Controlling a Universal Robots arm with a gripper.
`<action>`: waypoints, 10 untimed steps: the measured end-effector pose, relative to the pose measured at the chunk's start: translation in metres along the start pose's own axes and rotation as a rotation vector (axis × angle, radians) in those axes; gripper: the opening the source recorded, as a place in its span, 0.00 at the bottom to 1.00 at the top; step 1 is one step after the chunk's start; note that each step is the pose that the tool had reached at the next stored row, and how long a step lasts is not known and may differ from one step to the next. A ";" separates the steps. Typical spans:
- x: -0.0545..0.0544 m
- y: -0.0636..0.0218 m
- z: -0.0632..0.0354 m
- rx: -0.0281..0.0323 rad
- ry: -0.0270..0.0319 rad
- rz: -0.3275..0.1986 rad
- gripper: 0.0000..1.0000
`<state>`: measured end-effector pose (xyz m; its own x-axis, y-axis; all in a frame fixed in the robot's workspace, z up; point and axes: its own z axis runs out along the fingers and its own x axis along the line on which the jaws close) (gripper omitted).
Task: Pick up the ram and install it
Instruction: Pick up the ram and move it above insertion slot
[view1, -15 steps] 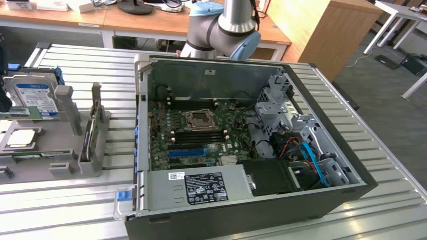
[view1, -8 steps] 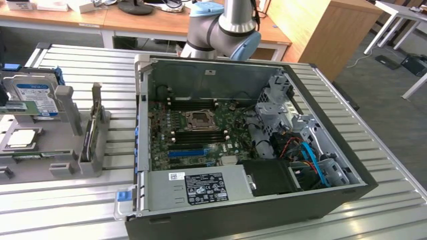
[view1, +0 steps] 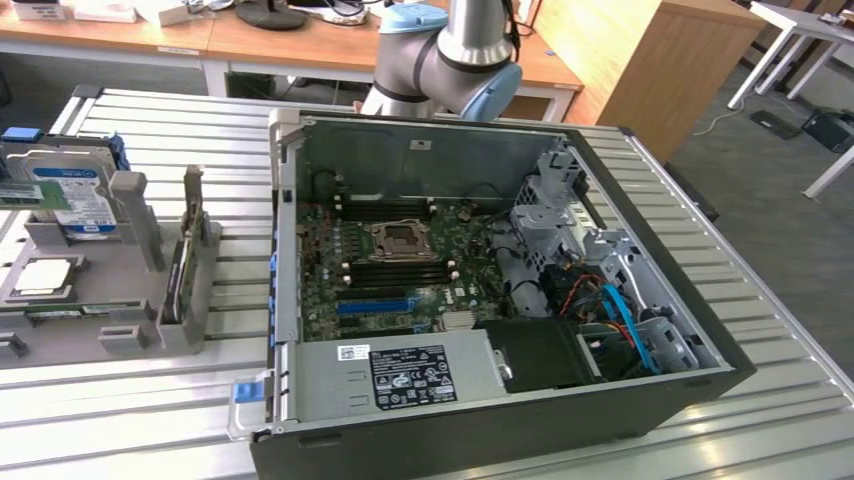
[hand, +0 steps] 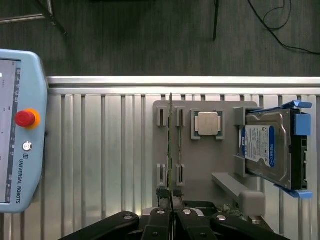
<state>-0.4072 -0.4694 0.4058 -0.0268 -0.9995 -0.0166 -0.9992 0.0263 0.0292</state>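
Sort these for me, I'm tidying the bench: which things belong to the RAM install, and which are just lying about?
Job: ram, open computer case, motherboard, gripper.
Lying about: hard drive, processor chip, teach pendant.

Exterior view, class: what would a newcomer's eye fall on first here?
The open computer case with its bare motherboard dominates the exterior view's middle. On the grey holder at that view's left stand the ram on edge and a blue-labelled hard drive.
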 end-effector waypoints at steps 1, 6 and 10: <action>0.000 0.0000 -0.0008 0.0000 0.0000 0.000 0.12; 0.000 0.0000 -0.0010 0.0000 0.0000 0.000 0.12; 0.000 -0.0006 -0.0012 -0.0002 0.0002 0.000 0.12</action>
<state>-0.4065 -0.4695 0.4070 -0.0266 -0.9995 -0.0164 -0.9992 0.0262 0.0295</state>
